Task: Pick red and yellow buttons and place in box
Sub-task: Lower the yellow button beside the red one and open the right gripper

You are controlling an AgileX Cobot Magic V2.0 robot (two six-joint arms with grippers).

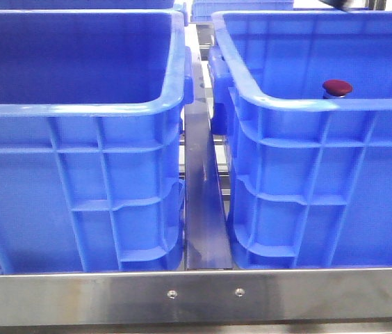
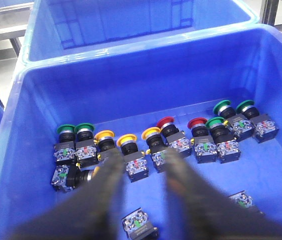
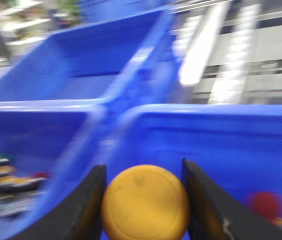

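In the front view, the box (image 1: 321, 104) on the right holds a dark red button (image 1: 337, 87) near its front wall. Only a blurred bit of a gripper shows at the top edge of that view. My right gripper (image 3: 143, 169) is shut on a yellow button (image 3: 145, 202), cap towards the camera, above the box's inside wall (image 3: 221, 135); a blurred red button (image 3: 267, 205) lies below. My left gripper (image 2: 143, 167) hangs open over the other crate's floor (image 2: 131, 80), above a row of yellow buttons (image 2: 127, 141) and red buttons (image 2: 165, 123). It touches none of them.
The left crate (image 1: 78, 104) stands beside the box with a steel rail (image 1: 203, 209) between them. Green buttons (image 2: 66, 130) and loose contact blocks (image 2: 138, 225) also lie in the left crate. Further blue crates (image 2: 146, 20) stand behind. The right wrist view is motion-blurred.
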